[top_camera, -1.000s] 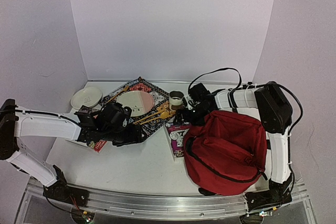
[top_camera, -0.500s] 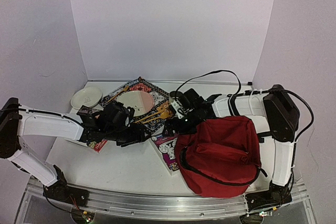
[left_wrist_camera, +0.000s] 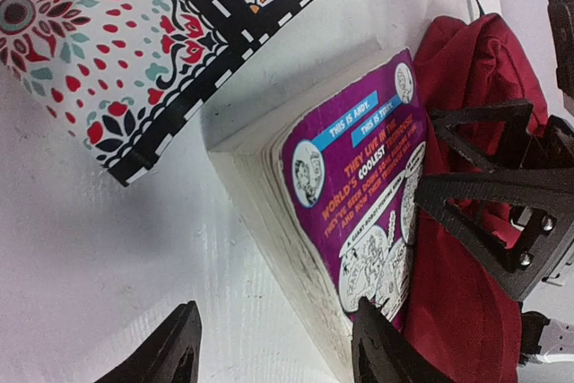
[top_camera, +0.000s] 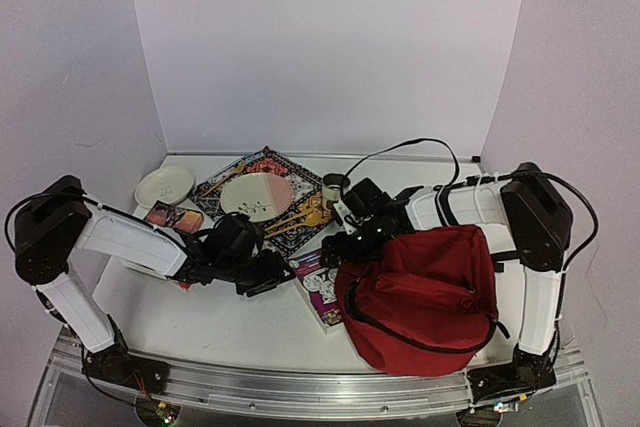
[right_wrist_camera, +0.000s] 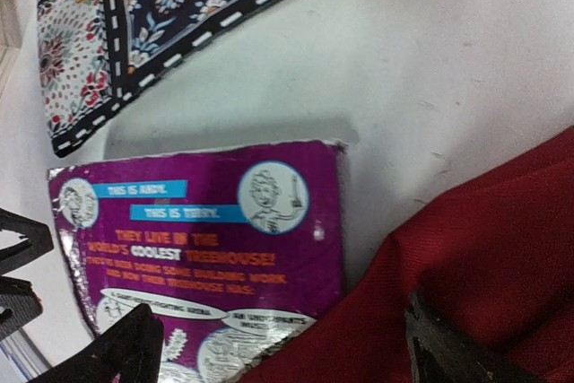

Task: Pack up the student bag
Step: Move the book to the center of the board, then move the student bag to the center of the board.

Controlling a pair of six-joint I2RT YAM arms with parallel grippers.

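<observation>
At the lower right of the top view, the student bag (top_camera: 430, 292) is sitting on the counter (top_camera: 220, 317), its left side touching a purple paperback book (top_camera: 320, 285). The book is lying flat, its long side running down toward the lower right. The left tool (top_camera: 272, 273) is hovering just left of it, fingers spread wide and holding nothing. The right tool (top_camera: 347, 244) is gaping wide too, just above book and bag. Room for moving is showing at the lower left.

Student bag (top_camera: 425, 297): big dark-red soft backpack w/ black trim, slumped on table's right side.
</observation>
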